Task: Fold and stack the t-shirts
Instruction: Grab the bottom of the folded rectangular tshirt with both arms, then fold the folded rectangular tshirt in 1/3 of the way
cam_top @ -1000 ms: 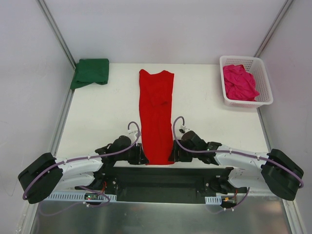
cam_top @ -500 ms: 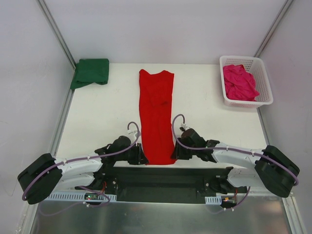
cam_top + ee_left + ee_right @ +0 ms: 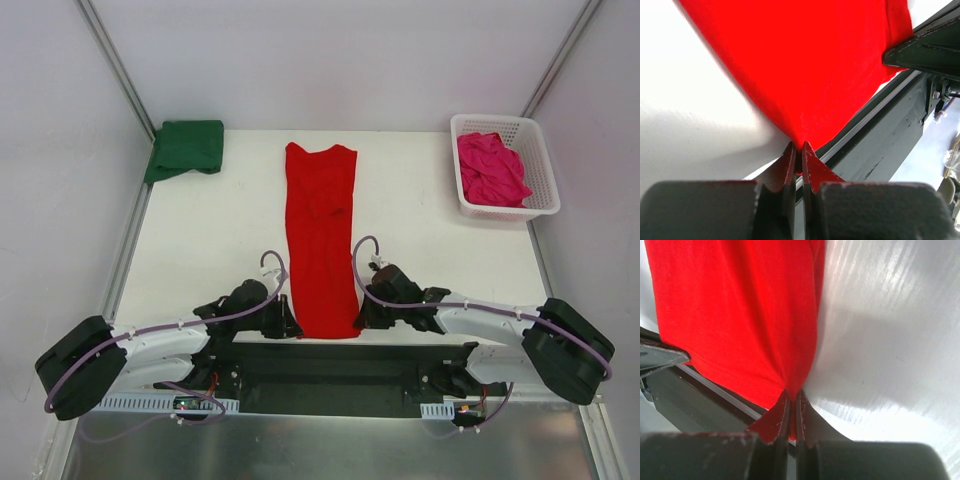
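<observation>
A bright red t-shirt [image 3: 321,235] lies as a long narrow strip down the middle of the white table, its hem at the near edge. My left gripper [image 3: 291,326] is shut on the near left corner of the red t-shirt [image 3: 805,75]; the jaws pinch cloth between them [image 3: 798,150]. On the other side my right gripper [image 3: 357,320] is shut on the near right corner of the same red t-shirt [image 3: 740,310], with cloth caught at its tips [image 3: 792,394]. A dark green t-shirt [image 3: 187,147] lies folded at the far left corner. A magenta-pink t-shirt [image 3: 490,170] sits crumpled in the basket.
The white lattice basket [image 3: 535,205] stands at the far right of the table. A black frame bar [image 3: 340,352] runs along the near table edge on the near side of both grippers. White walls close in the left, right and back sides.
Both grippers have closed on the red t-shirt's near corners. The right arm has shifted slightly left toward the cloth; the shirt itself lies as before.
</observation>
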You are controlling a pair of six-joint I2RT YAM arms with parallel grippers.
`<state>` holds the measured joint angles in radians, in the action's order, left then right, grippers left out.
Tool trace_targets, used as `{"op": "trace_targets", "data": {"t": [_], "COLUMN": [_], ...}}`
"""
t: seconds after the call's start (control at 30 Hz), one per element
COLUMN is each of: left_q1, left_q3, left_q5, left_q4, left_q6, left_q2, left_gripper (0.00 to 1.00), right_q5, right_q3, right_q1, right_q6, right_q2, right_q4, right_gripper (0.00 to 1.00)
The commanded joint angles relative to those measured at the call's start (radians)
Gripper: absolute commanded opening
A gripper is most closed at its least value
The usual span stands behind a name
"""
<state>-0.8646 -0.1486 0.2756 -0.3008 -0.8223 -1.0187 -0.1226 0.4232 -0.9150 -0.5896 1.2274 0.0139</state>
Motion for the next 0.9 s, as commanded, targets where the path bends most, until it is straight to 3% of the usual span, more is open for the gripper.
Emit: {"op": "trace_targets", "data": {"t": [0.0,0.2,0.57,0.87], "left_q1": [-0.005,-0.007,-0.007,-0.007], "left_q3": [0.001,-0.107,-0.252,-0.393], "left_q5": [-0.013,-0.03,-0.035,-0.084], "left_q4": [0.1,0.259,0.456,0.526], "left_q6": [0.028,0.072,0.095,0.167], "left_q2": [0.034,0.163,0.293,0.241], "left_gripper": [0.0,0.0,0.0,0.0], "right_q5": [0.027,0.1,0.11,0.155], "right_q3": [0.047,0.141,0.209,0.35], "right_q1": [-0.013,-0.035,-0.042,-0.042], "right_q6": [0.048,0.096,0.105,0.152], "right_q2": [-0.057,-0.15,-0.243,-0.212], "right_q4": [0.13,0.306,0.441,0.494], "right_gripper": [0.01,0.01,0.01,0.02]}}
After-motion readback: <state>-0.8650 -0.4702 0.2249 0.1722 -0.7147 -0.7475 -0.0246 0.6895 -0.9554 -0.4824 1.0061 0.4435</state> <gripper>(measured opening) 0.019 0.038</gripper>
